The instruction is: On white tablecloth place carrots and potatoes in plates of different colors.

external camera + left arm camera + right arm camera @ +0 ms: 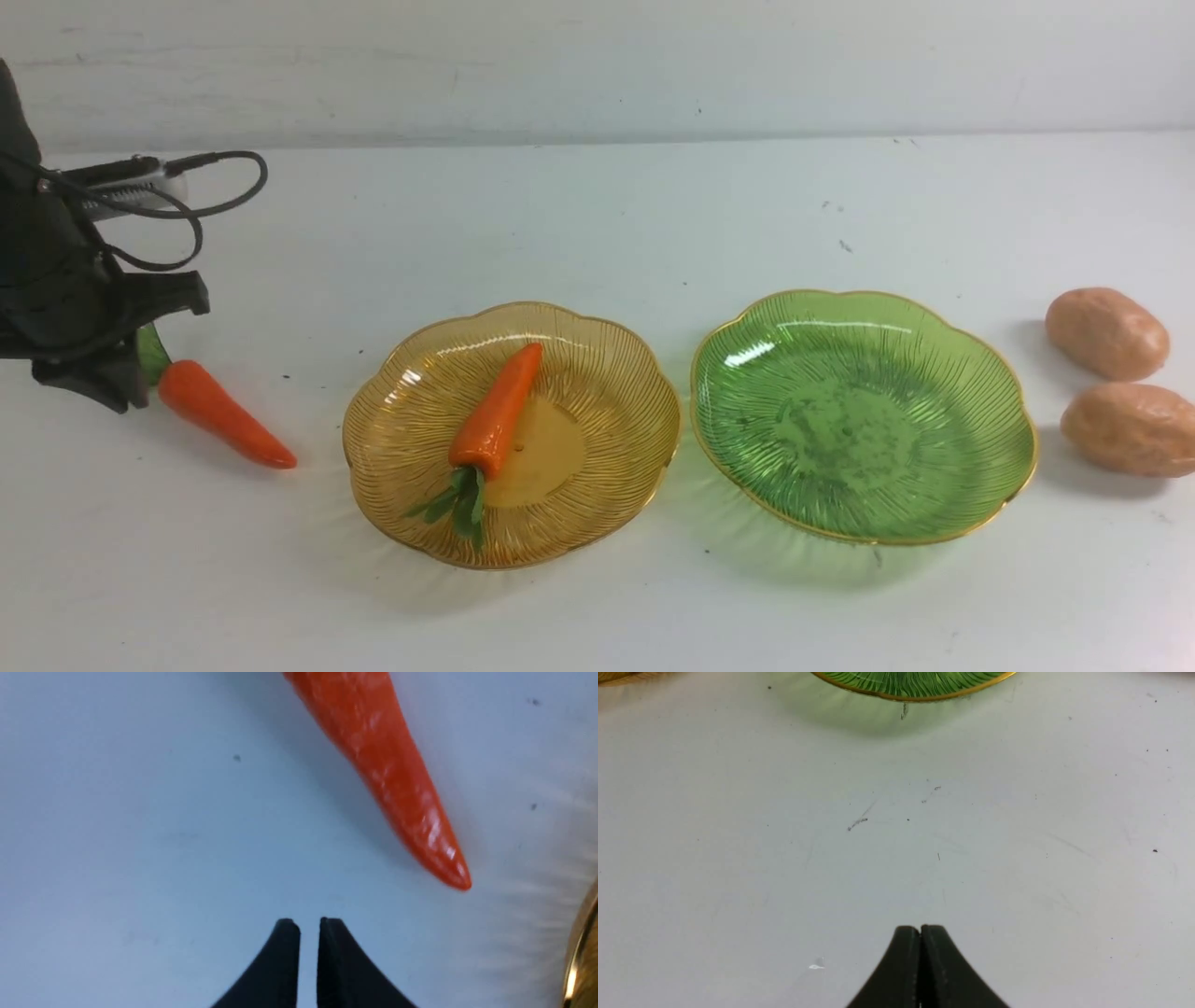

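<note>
Left claw [309,926] nearly closed, empty, low beside loose carrot [387,779].

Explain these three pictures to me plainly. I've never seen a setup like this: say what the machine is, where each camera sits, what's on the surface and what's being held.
This is a two-armed robot with a camera between its arms and one on each wrist.

The wide front picture shows a white tablecloth with an amber plate holding one carrot, an empty green plate, and two potatoes at the right. A second carrot lies on the cloth at the left, beside the black left gripper.

The left wrist picture shows that gripper with its jaws nearly together, holding nothing, the carrot lying nearby.

The right wrist picture shows the right gripper, jaws shut and empty, over bare cloth near the green plate's rim.
</note>
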`<state>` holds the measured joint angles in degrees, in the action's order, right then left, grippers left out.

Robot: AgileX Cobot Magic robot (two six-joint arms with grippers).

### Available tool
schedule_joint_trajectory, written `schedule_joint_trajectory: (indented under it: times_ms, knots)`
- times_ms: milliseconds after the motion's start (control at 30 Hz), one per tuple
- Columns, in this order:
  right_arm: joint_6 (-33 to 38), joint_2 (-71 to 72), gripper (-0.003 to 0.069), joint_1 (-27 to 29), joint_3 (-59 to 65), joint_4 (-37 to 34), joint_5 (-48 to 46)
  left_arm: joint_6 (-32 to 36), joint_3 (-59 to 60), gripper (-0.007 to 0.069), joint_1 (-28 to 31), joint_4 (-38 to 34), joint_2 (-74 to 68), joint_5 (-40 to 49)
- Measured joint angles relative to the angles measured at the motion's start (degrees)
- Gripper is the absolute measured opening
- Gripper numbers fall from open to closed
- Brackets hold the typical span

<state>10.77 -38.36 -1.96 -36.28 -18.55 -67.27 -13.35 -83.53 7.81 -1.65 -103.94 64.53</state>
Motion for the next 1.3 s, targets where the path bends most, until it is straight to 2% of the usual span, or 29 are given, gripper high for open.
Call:
schedule_joint_trajectory:
  times_ms: [167, 200, 233, 433, 567, 633, 800, 1033, 1133, 1200, 1300]
  knots:
    - [0.32, 0.00, -0.0015, 0.00, 0.00, -0.12, 0.28, -3.78, 0.00, 0.0162, -0.69, -1.31, -4.43, -7.99]
    - [0.37, 0.00, -0.0015, 0.00, 0.00, -0.14, 0.28, -3.78, 0.00, 0.0162, -0.69, -1.31, -4.43, -7.99]
    - [0.37, 0.00, -0.0015, 0.00, 0.00, -0.19, 0.28, -4.14, 0.00, 0.0232, -1.06, -1.49, -6.55, -11.02]
    - [0.37, 0.00, -0.0015, 0.00, 0.00, -0.19, 0.33, -5.67, 0.00, 0.0412, -1.22, -1.91, -11.67, -16.00]
    - [0.37, 0.00, -0.0015, 0.00, 0.00, -0.19, 0.33, -5.86, 0.00, 0.0459, -1.22, -2.18, -13.96, -16.60]
    - [0.37, 0.00, -0.0015, 0.00, 0.00, -0.19, 0.33, -5.86, 0.00, 0.0444, -1.22, -3.09, -14.95, -16.60]
    - [0.37, 0.00, -0.0015, 0.00, 0.00, -0.19, 0.33, -3.23, -0.73, 0.0209, -1.22, -5.45, -15.34, -13.75]
    - [0.37, 0.00, -0.0015, 0.00, 0.05, -0.19, 0.68, 6.54, -3.21, 0.0191, -1.66, -8.45, -11.83, -5.18]
    - [0.37, 0.00, -0.0015, 0.00, 0.22, -0.19, 1.28, 10.67, -3.99, 0.0191, -3.32, -12.76, -7.86, -2.89]
    - [0.42, 0.00, -0.0015, 0.00, 0.29, -0.19, 1.63, 13.35, -4.23, 0.0191, -4.85, -15.22, -6.77, -2.37]
    - [0.41, 0.00, -0.0015, 0.00, 0.29, -0.19, 1.82, 18.71, -4.46, 0.0195, -11.53, -18.53, -6.19, -5.03]
